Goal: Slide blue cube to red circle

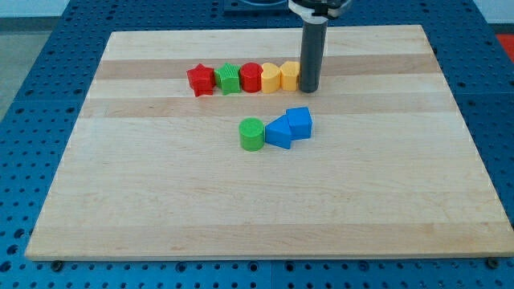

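Observation:
The blue cube [299, 123] lies near the board's middle, touching a blue triangular block [278, 132] on its left. The red circle [251, 78] stands in a row of blocks toward the view's top, up and left of the blue cube. My tip [309, 89] is at the right end of that row, right beside a yellow block [290, 76], and just behind the blue cube with a small gap.
The row runs from a red star [201, 80] through a green block [228, 79], the red circle and a yellow block [271, 78] to the yellow block beside my tip. A green cylinder [252, 133] touches the blue triangular block's left side. The wooden board [161, 201] ends at blue pegboard.

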### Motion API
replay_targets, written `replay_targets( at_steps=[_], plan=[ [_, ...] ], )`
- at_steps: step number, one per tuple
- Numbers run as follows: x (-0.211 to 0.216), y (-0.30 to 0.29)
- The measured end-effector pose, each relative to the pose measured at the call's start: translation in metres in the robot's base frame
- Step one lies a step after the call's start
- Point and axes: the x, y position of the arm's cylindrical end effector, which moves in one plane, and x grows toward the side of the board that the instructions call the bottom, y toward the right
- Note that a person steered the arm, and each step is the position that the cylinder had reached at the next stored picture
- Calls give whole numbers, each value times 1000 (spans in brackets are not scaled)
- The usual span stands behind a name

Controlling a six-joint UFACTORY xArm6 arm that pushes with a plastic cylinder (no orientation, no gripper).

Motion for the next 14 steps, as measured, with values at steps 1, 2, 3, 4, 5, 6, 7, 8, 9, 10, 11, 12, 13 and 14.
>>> replay_targets(
  at_steps=[1, 2, 3, 4, 5, 6, 7, 8, 9, 10, 11, 12, 13, 14],
  plan=[
    [18, 18],
    [50, 31],
    [83, 32],
    [96, 21],
    [96, 3],
    [96, -17],
    [96, -34],
    [94, -37],
    [86, -37],
    [77, -37],
    [68, -37],
    [62, -37],
    [59, -37],
    [59, -44]
  ],
)
